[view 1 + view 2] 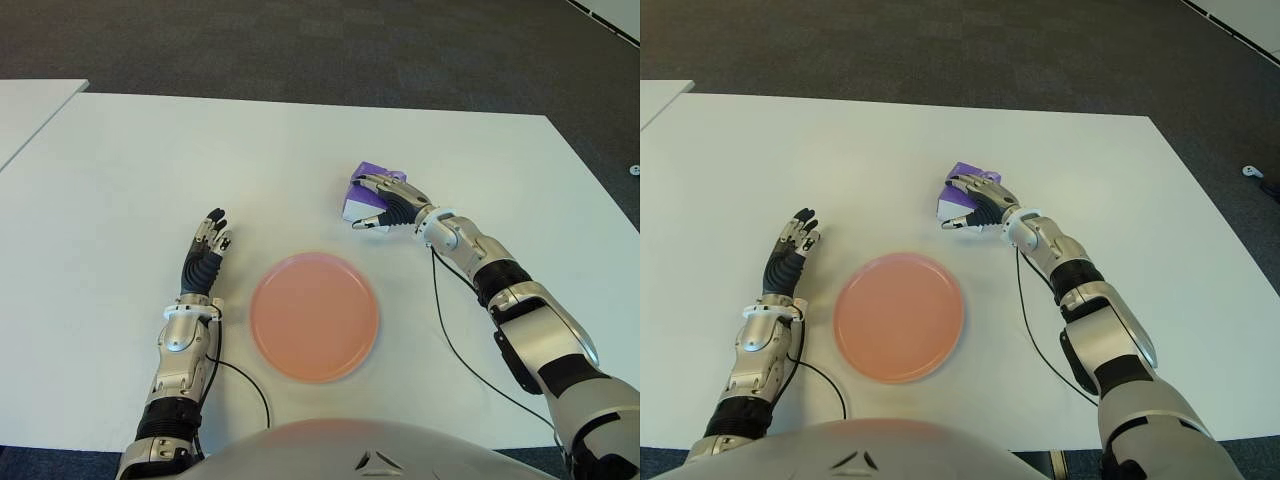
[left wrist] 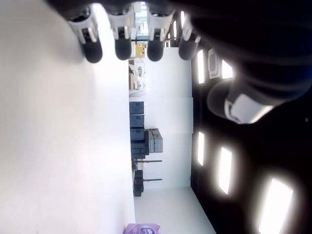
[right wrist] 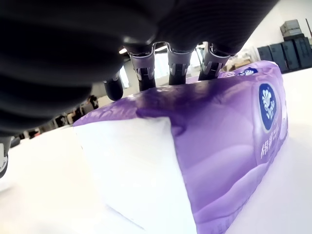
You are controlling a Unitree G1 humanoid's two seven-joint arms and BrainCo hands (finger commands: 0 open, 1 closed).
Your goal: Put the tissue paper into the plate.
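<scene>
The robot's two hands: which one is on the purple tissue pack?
The right hand, its fingers draped over the tissue pack beyond the pink plate. The left hand shows left of the plate, fingers straight, holding nothing.

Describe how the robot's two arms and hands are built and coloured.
Both arms wear silver-grey shells split by black joint bands. The left hand and right hand have black ribbed palms and fingers with silver metal knuckle links and dark fingertips. A thin black cable loops from the right wrist across the white table; another trails from the left forearm.
</scene>
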